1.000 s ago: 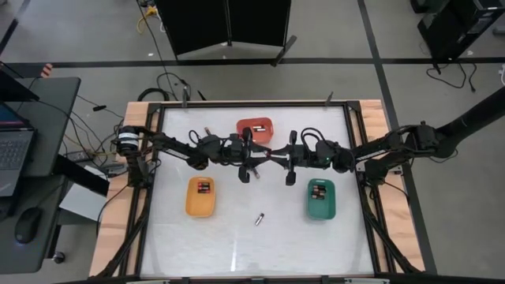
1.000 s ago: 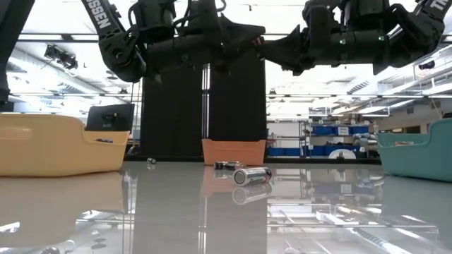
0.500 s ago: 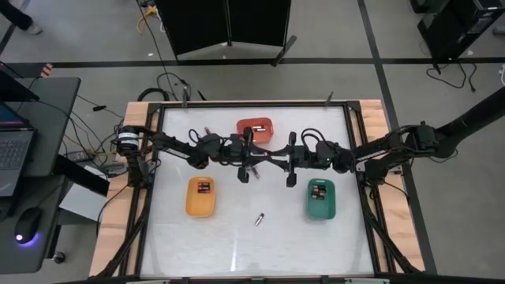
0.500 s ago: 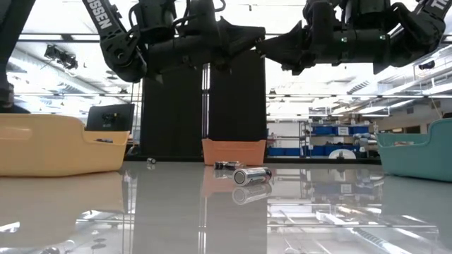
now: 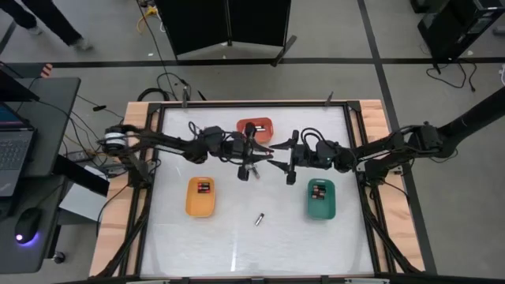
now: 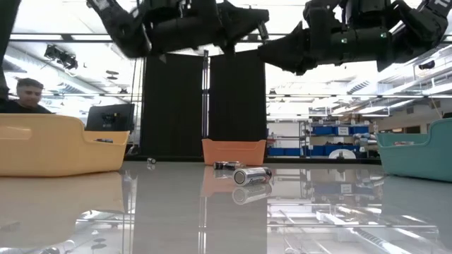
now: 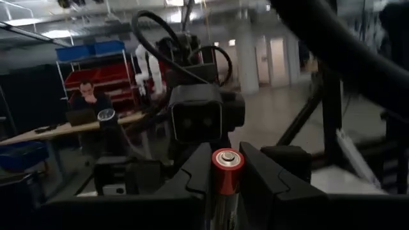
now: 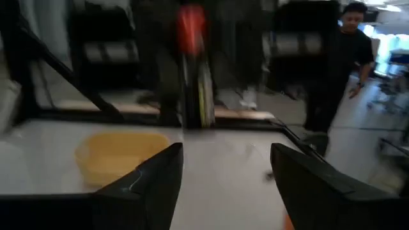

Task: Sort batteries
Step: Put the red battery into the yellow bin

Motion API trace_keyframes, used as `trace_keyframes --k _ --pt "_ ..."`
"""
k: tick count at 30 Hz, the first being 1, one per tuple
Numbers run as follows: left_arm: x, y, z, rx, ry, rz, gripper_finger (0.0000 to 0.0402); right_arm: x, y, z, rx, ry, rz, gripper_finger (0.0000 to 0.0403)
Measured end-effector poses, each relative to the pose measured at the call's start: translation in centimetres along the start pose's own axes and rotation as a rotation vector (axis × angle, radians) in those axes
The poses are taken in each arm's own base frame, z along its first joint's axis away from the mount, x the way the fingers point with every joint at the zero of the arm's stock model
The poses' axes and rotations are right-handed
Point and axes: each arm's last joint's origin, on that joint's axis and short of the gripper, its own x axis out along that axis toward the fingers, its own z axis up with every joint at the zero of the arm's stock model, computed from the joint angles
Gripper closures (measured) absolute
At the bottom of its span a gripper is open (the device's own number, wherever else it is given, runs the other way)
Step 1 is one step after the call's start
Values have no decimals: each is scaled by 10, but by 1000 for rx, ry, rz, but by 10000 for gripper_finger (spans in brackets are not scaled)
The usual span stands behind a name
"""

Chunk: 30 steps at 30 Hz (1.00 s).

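Observation:
My two grippers meet tip to tip above the middle of the table. My left gripper (image 5: 264,151) comes from the table's left and is shut on a battery (image 7: 227,171) with a red band and a silvery end cap. My right gripper (image 5: 278,161) faces it from the right, open, with nothing between its fingers (image 8: 223,172). In the right wrist view the held battery (image 8: 192,29) is a red blur ahead. A loose battery (image 5: 258,219) lies on its side toward the near edge, also in the low view (image 6: 252,174). A smaller battery (image 6: 226,166) lies behind it. My left gripper pinches the battery's body between its two fingers (image 7: 265,182), below the red-banded end (image 7: 227,182). That end with its silvery cap sticks out past the fingers. The fingers lie about level and point toward the table's right. The battery is high above the table.
An orange tray (image 5: 255,128) stands at the far middle, a yellow tray (image 5: 200,197) at the left and a green tray (image 5: 320,199) at the right, each with batteries inside. A person (image 6: 28,95) walks beyond the table's left side.
My left gripper has risen with the battery and rolled a little, moving up and away from my right gripper's fingers. My right gripper has stayed in place; its fingers have spread and let go of the battery.

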Motion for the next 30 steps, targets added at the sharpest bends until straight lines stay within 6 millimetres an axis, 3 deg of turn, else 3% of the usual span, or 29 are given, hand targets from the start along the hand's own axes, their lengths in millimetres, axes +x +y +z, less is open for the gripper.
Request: trace_keyframes --k 7,13,17,22,26,30 --pt "-22 -3 49 47 335 -36 344 -8 -5 -3 -35 133 -61 196" --pt "-42 -18 81 55 839 33 344 -13 -11 -9 -10 245 -77 300" --pt "-55 -39 90 -69 1101 16 344 -14 -13 -13 -38 286 -80 383" --pt "-75 -74 74 -223 1333 40 344 -15 -14 -16 -59 318 -79 379" --pt "-88 -101 45 -305 1410 64 344 -15 -15 -17 -78 327 -77 389" --pt "-102 -115 14 -348 1430 88 344 -15 -15 -17 -114 328 -71 393"
